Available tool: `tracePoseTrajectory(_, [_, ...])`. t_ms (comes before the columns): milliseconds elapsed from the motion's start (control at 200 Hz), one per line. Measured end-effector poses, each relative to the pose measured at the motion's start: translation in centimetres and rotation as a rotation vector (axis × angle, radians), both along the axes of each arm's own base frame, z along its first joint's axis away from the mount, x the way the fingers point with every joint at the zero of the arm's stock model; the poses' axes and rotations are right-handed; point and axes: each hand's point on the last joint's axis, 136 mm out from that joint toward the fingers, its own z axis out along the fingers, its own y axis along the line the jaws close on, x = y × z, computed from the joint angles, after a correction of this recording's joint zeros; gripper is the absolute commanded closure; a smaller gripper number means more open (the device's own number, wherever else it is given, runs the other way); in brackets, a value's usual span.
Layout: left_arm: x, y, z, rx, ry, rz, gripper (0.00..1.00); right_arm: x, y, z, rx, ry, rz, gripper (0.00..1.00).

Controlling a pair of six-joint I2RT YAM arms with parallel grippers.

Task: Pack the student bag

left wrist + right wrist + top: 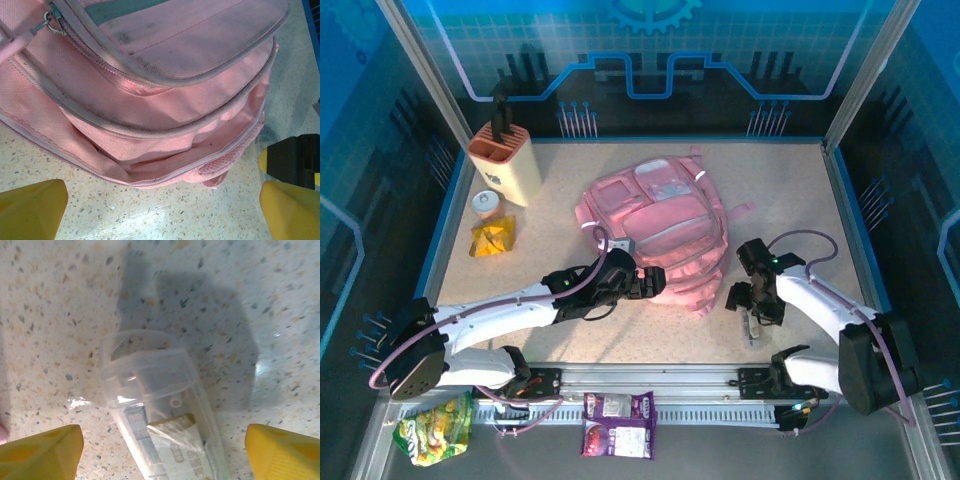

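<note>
Pink student bag (655, 235) lies mid-frame on the desk (800, 200). Your left gripper (160, 215) stands spread at its lower edge; your right gripper (752, 300) is spread over a clear plastic case (150, 385) at lower right.

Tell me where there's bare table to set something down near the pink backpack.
Free: the table right of the pink backpack, out to its edge; also the near strip in front of the backpack. Crowded: far-left corner with orange holder, small jar, yellow packet; the backpack's near right, where the right gripper hangs over a clear plastic case.
</note>
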Motion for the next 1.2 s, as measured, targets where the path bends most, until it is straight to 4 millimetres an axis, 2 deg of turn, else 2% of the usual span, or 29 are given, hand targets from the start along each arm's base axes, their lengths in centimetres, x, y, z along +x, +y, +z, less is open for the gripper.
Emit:
tracePoseTrajectory(275, [0.1,0.2,0.0,0.009,-0.006,0.012,0.01,-0.6,0.7,-1.2,-0.026,0.058,0.046,0.29])
tracePoseTrajectory(635, [0.2,0.4,0.5,0.002,-0.020,0.020,0.01,0.0,1.0,-1.3,-0.010,0.057,0.075,0.54])
tracePoseTrajectory(875, [0.2,0.6,0.5,0.008,-0.021,0.023,0.01,0.6,0.8,-0.9,-0.004,0.021,0.080,0.59])
tracePoseTrajectory(1001, [0.4,1.5,0.2,0.075,-0.034,0.028,0.01,1.2,1.0,-0.1,0.017,-0.029,0.089,0.60])
tracePoseTrajectory(1196, [1.6,2.4,2.3,0.234,-0.167,-0.040,0.01,2.3,1.6,2.5,0.062,-0.110,0.104,0.59])
